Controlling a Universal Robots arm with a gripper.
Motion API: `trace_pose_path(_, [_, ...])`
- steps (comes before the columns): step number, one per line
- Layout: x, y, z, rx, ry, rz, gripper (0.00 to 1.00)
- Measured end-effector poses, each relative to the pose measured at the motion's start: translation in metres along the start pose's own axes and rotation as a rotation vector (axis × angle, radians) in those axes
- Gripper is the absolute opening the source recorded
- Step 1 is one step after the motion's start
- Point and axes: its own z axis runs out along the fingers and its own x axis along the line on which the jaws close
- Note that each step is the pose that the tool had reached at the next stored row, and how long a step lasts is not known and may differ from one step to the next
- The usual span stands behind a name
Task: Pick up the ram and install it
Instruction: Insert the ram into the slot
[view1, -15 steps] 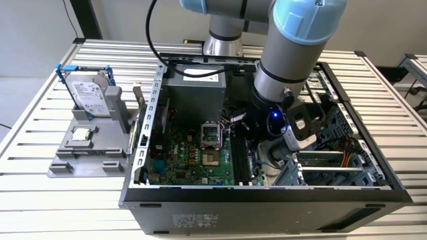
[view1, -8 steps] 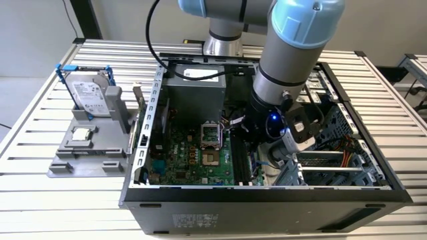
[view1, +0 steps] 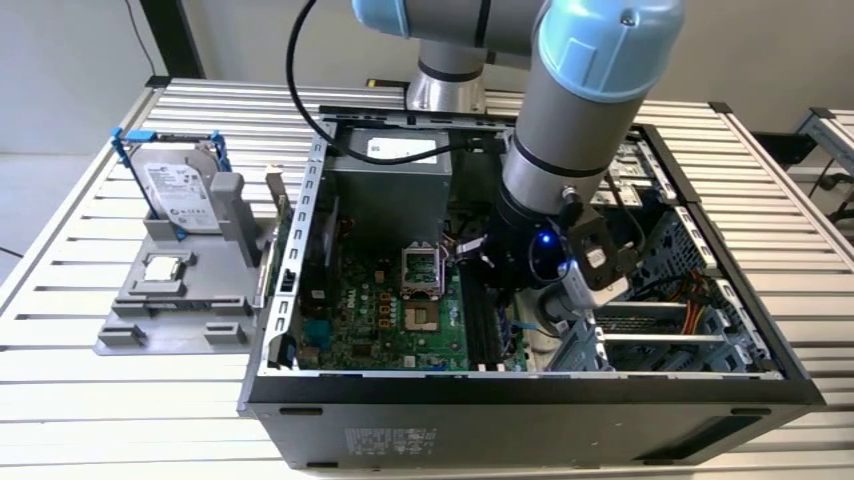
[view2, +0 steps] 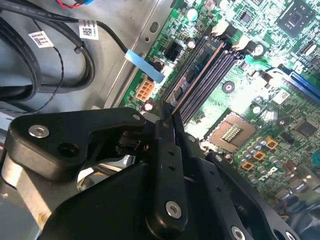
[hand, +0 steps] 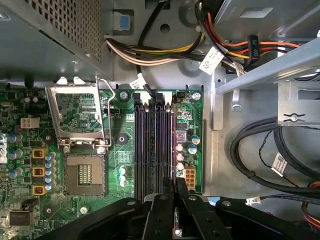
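The fingers (view2: 162, 145) are pressed together and pinch the ram (view2: 197, 75) near its middle. We see the ram from its thin edge, like a long brown line running away from the fingers. In the first wrist view the ram (hand: 173, 145) lies along the last of the dark slots (hand: 150, 145), the one next to the small round cans and the orange plug. It looks lined up with that slot. I cannot tell if it is already sitting down in the slot or is just above it.

The slots are on the green board (hand: 120, 165), beside the open square socket (hand: 85, 175) with its metal lid tipped up. Black and colored wires curl near the slots but do not touch the ram.

In the exterior view the arm (view1: 587, 110) reaches down into the open computer case (view1: 287, 300), which stands on the counter (view1: 134, 400). A gray holder (view1: 160, 320) sits on the counter at the exterior view's left. It holds the silver hard drive (view1: 180, 190) and the small square chip (view1: 163, 268).

So the picking up is done, and I think the putting-in step is going on now. To my eye, that step needs the ram kept straight and flat along the slot, then a firm, even push down.
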Motion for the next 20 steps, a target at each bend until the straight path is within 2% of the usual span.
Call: trace_pose_path(20, [0.0013, -0.0005, 0.0083, 0.0065, 0.0001, -0.007, 0.00])
